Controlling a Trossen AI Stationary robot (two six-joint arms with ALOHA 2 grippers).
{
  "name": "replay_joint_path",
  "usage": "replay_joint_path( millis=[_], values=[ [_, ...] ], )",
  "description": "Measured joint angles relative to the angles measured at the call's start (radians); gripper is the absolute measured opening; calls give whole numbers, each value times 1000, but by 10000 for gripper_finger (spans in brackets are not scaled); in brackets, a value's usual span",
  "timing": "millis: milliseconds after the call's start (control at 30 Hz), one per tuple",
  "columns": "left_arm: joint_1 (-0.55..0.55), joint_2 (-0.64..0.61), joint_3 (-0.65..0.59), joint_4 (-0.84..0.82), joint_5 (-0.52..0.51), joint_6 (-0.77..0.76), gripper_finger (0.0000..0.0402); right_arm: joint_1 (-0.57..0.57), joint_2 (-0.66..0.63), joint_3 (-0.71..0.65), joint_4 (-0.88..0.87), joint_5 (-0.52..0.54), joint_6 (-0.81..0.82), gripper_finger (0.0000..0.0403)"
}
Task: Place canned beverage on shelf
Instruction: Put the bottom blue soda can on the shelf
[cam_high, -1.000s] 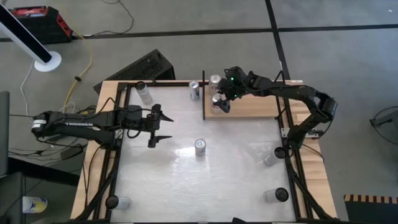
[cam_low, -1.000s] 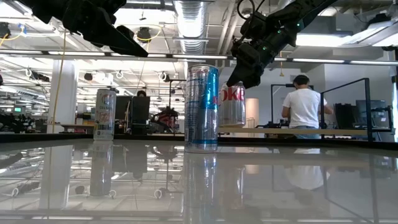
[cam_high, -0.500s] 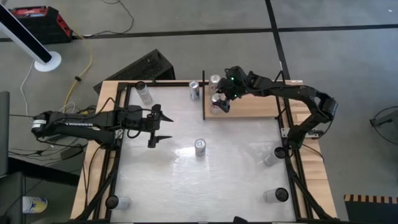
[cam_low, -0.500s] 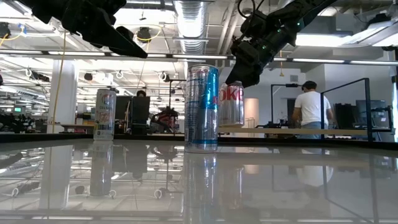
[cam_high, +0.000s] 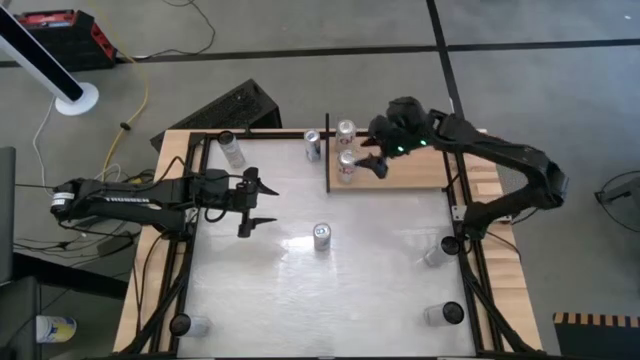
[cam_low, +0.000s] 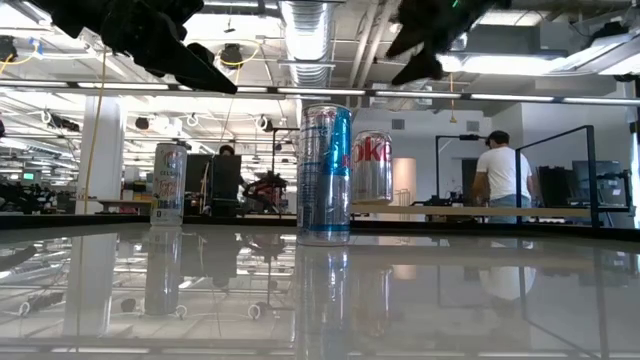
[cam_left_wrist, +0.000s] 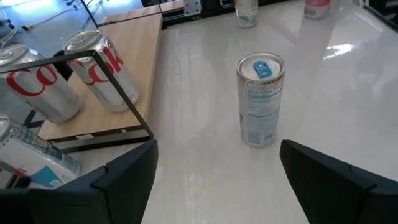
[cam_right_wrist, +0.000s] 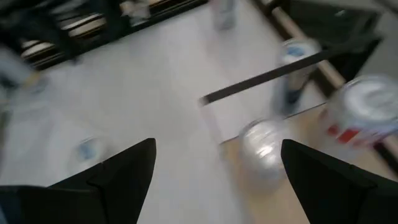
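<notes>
The light-brown shelf lies at the table's far right. Two silver-and-red cola cans stand upright on its left end, one nearer and one farther; both show in the left wrist view. My right gripper is open and empty, raised just right of the nearer can. A blue-and-silver can stands on the white tabletop at the centre. My left gripper is open and empty, left of that can.
Another can stands on the table just left of the shelf's black end rail. A bottle and small containers stand near the table's corners. A person stands in the room beyond.
My right gripper has let go of the nearer cola can, risen, and gone toward the table's right edge. The can stays upright on the shelf's left end.
</notes>
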Motion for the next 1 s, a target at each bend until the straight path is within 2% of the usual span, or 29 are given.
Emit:
replay_joint_path(
  millis=[67, 133, 200, 500, 600, 733, 1000],
  values=[
    [0, 7, 0, 27, 40, -17, 322, 55, -48, 1, -69, 0, 31, 369],
    [-2, 35, 0, 90, 122, -45, 322, 123, -91, -6, -118, 4, 61, 369],
    [-16, 82, -4, 171, 191, -76, 322, 198, -125, -19, -136, 44, 95, 369],
    [-140, 425, 29, 588, 220, -116, 322, 541, -171, -24, -162, 394, 158, 369],
    [-169, 519, 98, 599, 179, -144, 322, 612, -170, -24, -178, 473, 186, 369],
    [-199, 615, 197, 504, 87, -120, 322, 671, -170, -24, -197, 526, 226, 369],
    [-204, 710, 326, 411, -19, -107, 322, 733, -170, -24, -215, 583, 248, 369]
  ],
)
